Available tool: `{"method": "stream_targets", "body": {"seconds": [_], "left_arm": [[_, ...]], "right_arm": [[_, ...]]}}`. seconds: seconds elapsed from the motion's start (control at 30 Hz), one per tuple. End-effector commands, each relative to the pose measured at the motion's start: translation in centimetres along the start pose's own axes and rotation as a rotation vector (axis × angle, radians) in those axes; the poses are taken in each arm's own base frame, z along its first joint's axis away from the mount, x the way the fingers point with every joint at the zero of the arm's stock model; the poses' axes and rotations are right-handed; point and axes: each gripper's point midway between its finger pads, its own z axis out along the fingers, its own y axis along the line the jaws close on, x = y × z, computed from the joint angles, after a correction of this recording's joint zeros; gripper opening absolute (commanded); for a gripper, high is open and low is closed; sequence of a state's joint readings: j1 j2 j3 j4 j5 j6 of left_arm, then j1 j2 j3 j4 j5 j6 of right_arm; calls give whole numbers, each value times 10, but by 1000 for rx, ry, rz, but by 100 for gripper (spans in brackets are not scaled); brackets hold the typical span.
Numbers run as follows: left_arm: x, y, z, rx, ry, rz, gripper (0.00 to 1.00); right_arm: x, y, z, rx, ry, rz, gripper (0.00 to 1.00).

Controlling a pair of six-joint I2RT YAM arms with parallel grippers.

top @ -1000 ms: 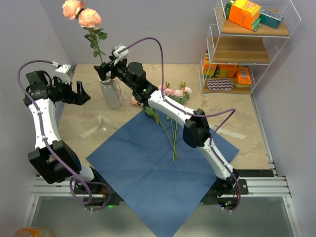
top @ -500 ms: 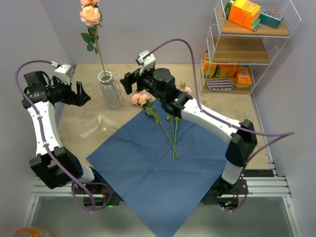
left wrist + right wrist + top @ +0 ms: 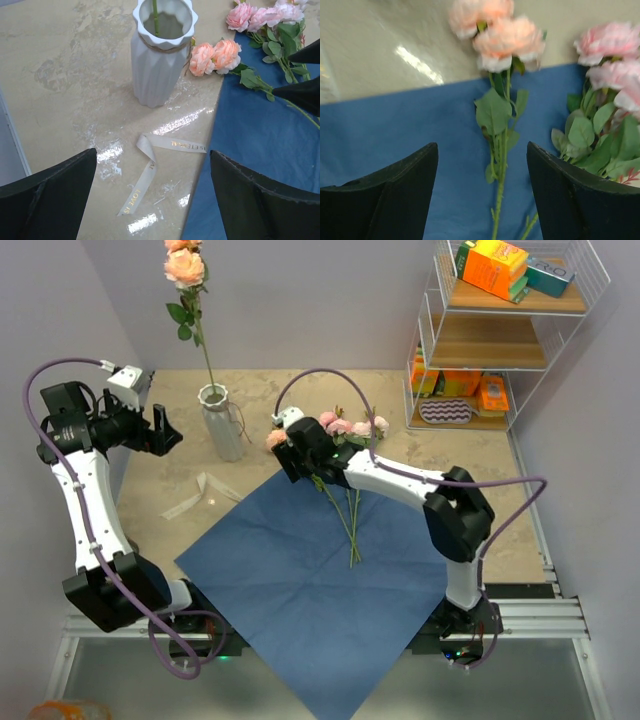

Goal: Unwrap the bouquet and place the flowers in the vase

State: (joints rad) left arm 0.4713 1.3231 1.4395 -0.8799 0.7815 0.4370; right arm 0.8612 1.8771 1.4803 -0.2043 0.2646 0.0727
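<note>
**Right arm drops from the vase to the loose flowers**

The right arm has swung down from beside the vase and now hangs low over the flowers at the far corner of the paper. The left arm has barely shifted. One tall rose stands upright in the vase, its stem inside the scalloped rim. The other flowers lie flat, with their stems on the blue paper and their heads at or past its far edge on the table. The right fingers are apart, one on either side of a peach rose stem and not touching it. Pink roses lie just beside it. The left fingers are wide apart and hold nothing, hovering left of the vase. A ribbon lies on the table between the vase and the paper. A wire shelf with boxes stands at the far right.
</note>
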Motion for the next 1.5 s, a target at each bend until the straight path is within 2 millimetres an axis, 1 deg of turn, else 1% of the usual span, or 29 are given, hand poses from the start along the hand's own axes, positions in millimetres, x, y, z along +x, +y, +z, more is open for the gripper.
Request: {"method": "stream_targets", "body": {"seconds": [0.0,0.03,0.23,0.27,0.33,0.37,0.4,0.5,0.57,0.63,0.7,0.73,0.8,0.83,0.9,0.93,1.03,1.07,1.1,1.13,1.17,1.2,1.23,1.27,1.3,1.33,1.37,1.43,1.47], "left_arm": [[-11,-12,-15,28,-15,65,99],[-11,-11,-16,20,-14,72,99],[-10,-11,-17,21,-6,84,99],[-10,-12,-17,23,-5,88,99],[-8,-11,-17,25,1,92,99],[-6,-10,-16,23,7,90,99],[-4,-9,-14,24,10,87,99],[-1,-10,-13,34,12,99,99],[-1,-12,-13,43,12,100,99],[-2,-11,-13,45,10,108,99],[-6,-13,-13,59,2,116,99],[-3,-14,-12,78,15,111,99],[-7,-20,-13,110,3,122,99],[-5,-21,-12,121,6,113,99],[-7,-22,-12,127,-4,119,99],[-9,-20,-12,122,-9,125,99],[-7,-16,-7,118,-7,111,99],[-7,-17,-6,128,-10,103,99],[-8,-18,-6,139,-10,86,99],[-7,-18,-3,151,-8,74,99],[-12,-19,-4,164,-19,75,99],[-13,-19,-4,168,-18,71,99],[-14,-19,-3,172,-18,68,99],[-20,-18,-5,170,-27,80,99],[-21,-20,-6,175,-28,92,99],[-24,-20,-9,173,-36,101,99],[-28,-21,-10,173,-47,111,99],[-33,-21,-12,164,-63,111,99],[-33,-18,-10,151,-63,98,99]], "right_arm": [[14,-23,3,103,111,-3,74],[21,-25,7,112,146,-1,74],[31,-25,21,133,189,-2,76],[41,-24,28,131,214,-7,76],[48,-27,35,130,238,-7,76],[59,-26,42,130,268,-8,75],[64,-28,45,127,280,-4,75],[77,-29,56,116,307,5,70],[81,-29,60,110,317,11,68],[89,-30,65,100,336,16,63],[92,-32,68,93,345,30,57],[93,-30,70,78,354,35,52],[95,-28,73,65,368,30,43],[93,-28,74,65,375,27,25],[85,-27,73,62,361,30,7],[74,-27,71,57,331,45,1],[42,-19,60,3,242,100,1],[14,-18,45,-16,168,129,0],[-1,-15,38,-45,123,148,0],[-23,-13,29,-62,58,164,0],[-50,-14,11,-80,-13,183,0],[-69,-15,0,-95,-63,194,0],[-94,-11,-13,-137,-132,206,0],[-111,-11,-25,-161,-177,217,0],[-135,-14,-46,-178,-240,227,0],[-157,-16,-62,-195,-294,230,0],[-170,-16,-75,-206,-332,223,0],[-204,-22,-110,-219,-432,217,0],[-213,-21,-122,-239,-459,205,0]]}}
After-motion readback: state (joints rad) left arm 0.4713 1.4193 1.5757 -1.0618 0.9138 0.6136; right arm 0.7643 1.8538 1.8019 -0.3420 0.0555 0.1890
